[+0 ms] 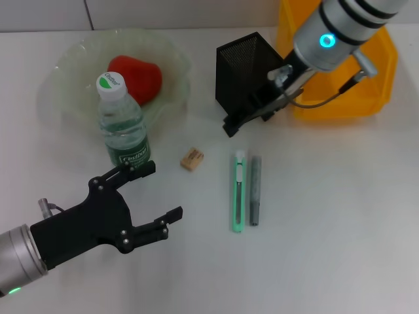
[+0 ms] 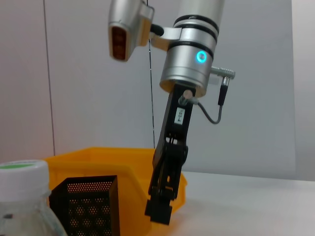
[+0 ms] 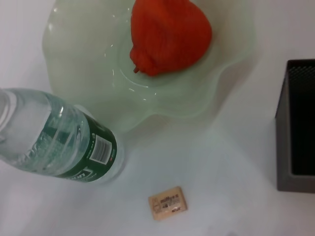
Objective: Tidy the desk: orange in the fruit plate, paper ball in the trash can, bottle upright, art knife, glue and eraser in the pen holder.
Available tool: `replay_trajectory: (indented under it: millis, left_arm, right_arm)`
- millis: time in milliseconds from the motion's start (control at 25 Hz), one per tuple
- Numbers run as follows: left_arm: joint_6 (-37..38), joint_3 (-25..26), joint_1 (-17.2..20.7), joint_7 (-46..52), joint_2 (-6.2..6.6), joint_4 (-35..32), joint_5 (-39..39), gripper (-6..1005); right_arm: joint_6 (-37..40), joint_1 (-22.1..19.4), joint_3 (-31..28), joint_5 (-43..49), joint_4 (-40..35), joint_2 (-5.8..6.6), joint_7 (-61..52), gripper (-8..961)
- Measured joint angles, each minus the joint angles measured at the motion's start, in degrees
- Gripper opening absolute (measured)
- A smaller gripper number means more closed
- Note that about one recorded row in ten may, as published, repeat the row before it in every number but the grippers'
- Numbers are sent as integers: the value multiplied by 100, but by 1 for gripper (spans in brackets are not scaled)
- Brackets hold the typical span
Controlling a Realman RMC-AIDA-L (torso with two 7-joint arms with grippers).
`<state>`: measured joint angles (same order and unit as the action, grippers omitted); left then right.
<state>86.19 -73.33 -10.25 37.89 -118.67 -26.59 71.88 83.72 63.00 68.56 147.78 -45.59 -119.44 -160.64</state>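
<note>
The orange (image 1: 135, 77), red-orange, lies in the pale green fruit plate (image 1: 65, 65). In front of the plate the bottle (image 1: 122, 124) stands upright with its white cap on. A tan eraser (image 1: 192, 159) lies on the desk, and to its right the green art knife (image 1: 237, 191) and grey glue stick (image 1: 255, 190) lie side by side. My open left gripper (image 1: 160, 190) hovers just in front of the bottle. My right gripper (image 1: 229, 127) hangs beside the black mesh pen holder (image 1: 247, 69), above the desk. The paper ball is out of view.
The yellow trash can (image 1: 376, 72) stands at the back right behind the right arm; its inside is hidden. The right wrist view looks down on the plate (image 3: 231, 64), the bottle (image 3: 59, 142) and the eraser (image 3: 167, 202).
</note>
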Motion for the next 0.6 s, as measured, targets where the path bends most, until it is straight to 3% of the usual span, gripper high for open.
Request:
replay_trajectory:
  millis: [360, 600]
  left_arm:
    - [-52, -29, -22, -17, 2, 0, 7, 857]
    - [-107, -39, -113, -19, 4, 46, 15, 857]
  right_arm:
    - [-565, 291, 251, -308, 909, -47, -289, 824]
    - [-625, 290, 736, -357, 949, -47, -521, 816]
